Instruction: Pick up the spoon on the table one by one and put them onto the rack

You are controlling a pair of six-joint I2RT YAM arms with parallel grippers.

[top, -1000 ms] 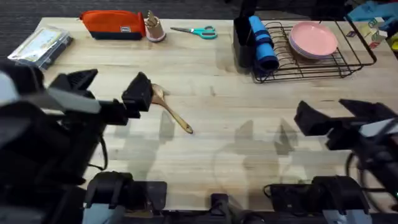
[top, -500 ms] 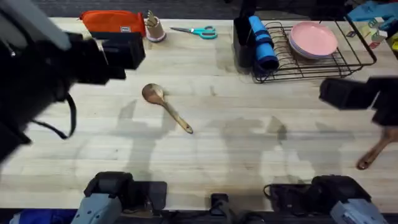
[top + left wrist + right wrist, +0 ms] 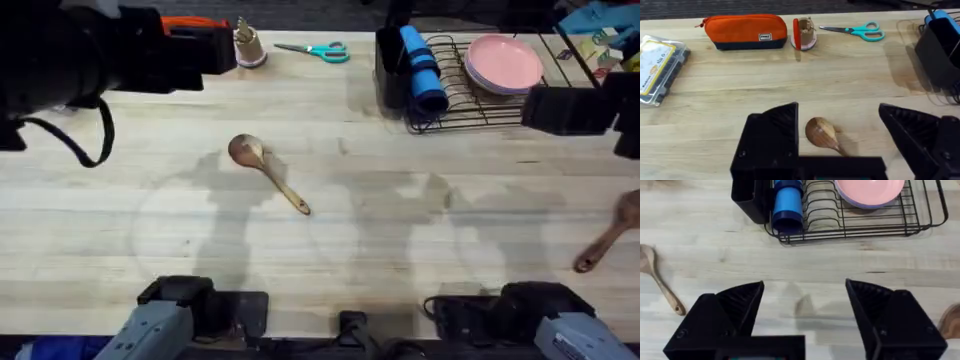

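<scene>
A pale plank worktop fills the overhead frame. At upper left the left tool hangs with its fingers spread wide, empty. Left of centre a wooden spoon lies flat, bowl toward upper left. At upper right stands the black wire rack. Below it the right tool gapes open, empty. A second spoon lies at the right edge.

Overhead: high, looking down and forward across the table. Left wrist: raised, facing its far edge. Right wrist: steeper, seemingly. All share the rack.
</scene>
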